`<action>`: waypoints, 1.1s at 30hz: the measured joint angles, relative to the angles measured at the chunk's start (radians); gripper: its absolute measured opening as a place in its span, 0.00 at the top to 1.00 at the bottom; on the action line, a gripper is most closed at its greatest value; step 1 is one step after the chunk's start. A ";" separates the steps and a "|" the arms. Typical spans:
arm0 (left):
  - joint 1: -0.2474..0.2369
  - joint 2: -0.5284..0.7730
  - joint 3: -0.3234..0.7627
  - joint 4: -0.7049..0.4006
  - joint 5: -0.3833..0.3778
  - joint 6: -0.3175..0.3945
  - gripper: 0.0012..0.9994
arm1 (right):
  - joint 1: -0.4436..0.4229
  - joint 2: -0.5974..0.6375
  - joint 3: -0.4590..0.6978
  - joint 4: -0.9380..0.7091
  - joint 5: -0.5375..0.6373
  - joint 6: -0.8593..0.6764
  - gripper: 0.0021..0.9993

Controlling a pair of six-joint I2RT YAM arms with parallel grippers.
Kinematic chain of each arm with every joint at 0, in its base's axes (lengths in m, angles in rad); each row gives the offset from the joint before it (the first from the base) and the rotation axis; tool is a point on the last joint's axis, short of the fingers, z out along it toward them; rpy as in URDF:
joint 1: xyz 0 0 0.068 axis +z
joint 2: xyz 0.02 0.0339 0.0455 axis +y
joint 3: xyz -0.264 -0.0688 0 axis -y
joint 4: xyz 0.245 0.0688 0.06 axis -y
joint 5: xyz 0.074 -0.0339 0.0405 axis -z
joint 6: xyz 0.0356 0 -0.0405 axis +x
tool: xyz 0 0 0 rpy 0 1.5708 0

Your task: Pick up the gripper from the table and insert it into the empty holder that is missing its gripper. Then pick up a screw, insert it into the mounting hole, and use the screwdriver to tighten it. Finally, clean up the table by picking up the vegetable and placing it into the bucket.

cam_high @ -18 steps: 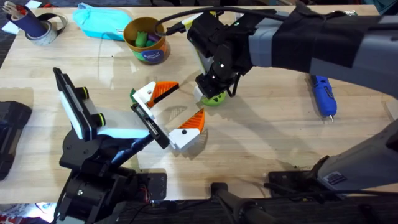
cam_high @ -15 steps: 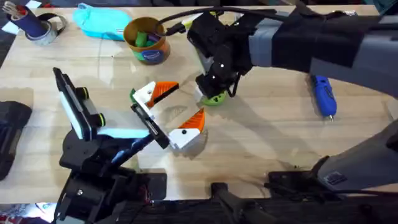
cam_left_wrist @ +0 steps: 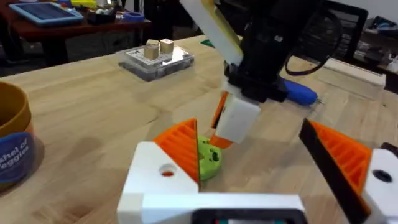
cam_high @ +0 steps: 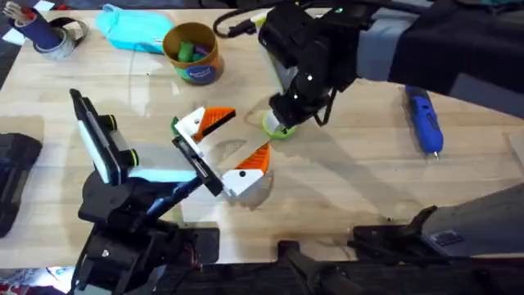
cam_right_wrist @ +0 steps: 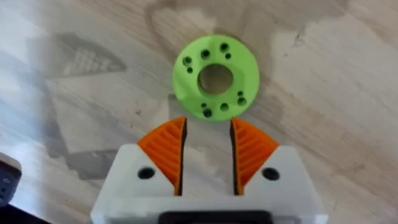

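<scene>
A green ring-shaped screw holder lies flat on the table. My right gripper point(cam_high: 296, 106) hangs just above it, a little open, its orange pads point(cam_right_wrist: 168, 149) just short of the screw holder and holding nothing. My left gripper point(cam_high: 233, 147) stands wide open beside the ring. Its black holder point(cam_high: 196, 160) carries two white finger blocks with orange tips point(cam_high: 205, 123). The screw holder sits by one orange tip. The blue screwdriver point(cam_high: 426, 123) lies at the right. At the back stands the yellow bucket point(cam_high: 192, 53) with pieces in it. Small dark screws stand in the holes of the green ring.
A teal pouch point(cam_high: 131, 29) and a grey tape roll with a dark cylinder point(cam_high: 49, 37) sit at the back left. A black object point(cam_high: 16, 172) lies at the left edge. A clear box with small blocks point(cam_left_wrist: 158, 56) rests farther off.
The right arm has shifted a little to the right above the green ring. The ring and the left arm have stayed where they were.
</scene>
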 joint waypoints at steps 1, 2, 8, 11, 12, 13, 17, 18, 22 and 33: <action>0.000 0.000 0.000 0.000 0.000 0.000 0.01 | 0.000 0.000 0.001 0.011 0.000 0.000 0.59; 0.000 0.000 0.000 0.000 0.000 0.000 0.01 | 0.001 0.002 0.001 0.021 0.000 0.000 0.59; 0.000 0.000 0.000 0.000 0.000 0.000 0.01 | 0.003 0.016 -0.009 0.062 0.000 0.000 0.59; 0.000 0.000 0.000 0.000 0.000 0.000 0.01 | 0.003 0.017 -0.025 0.073 -0.005 0.000 0.59; 0.000 0.000 0.000 0.000 0.000 0.000 0.01 | 0.003 0.017 -0.029 0.075 -0.008 0.000 0.59; 0.000 0.000 0.000 0.000 0.000 0.000 0.01 | 0.003 0.018 -0.030 0.077 -0.011 0.000 0.59; 0.000 0.000 0.000 0.000 0.000 0.000 0.01 | 0.003 0.024 -0.032 0.078 -0.020 0.000 0.59; 0.000 0.000 0.000 0.000 0.000 0.000 0.01 | 0.003 0.028 -0.032 0.078 -0.022 0.000 0.59; 0.000 0.000 0.000 0.000 0.000 0.000 0.01 | 0.003 0.054 -0.032 0.078 -0.023 0.000 0.59; 0.000 0.000 0.000 0.000 0.000 0.000 0.01 | 0.003 0.086 -0.040 0.085 -0.026 0.000 0.59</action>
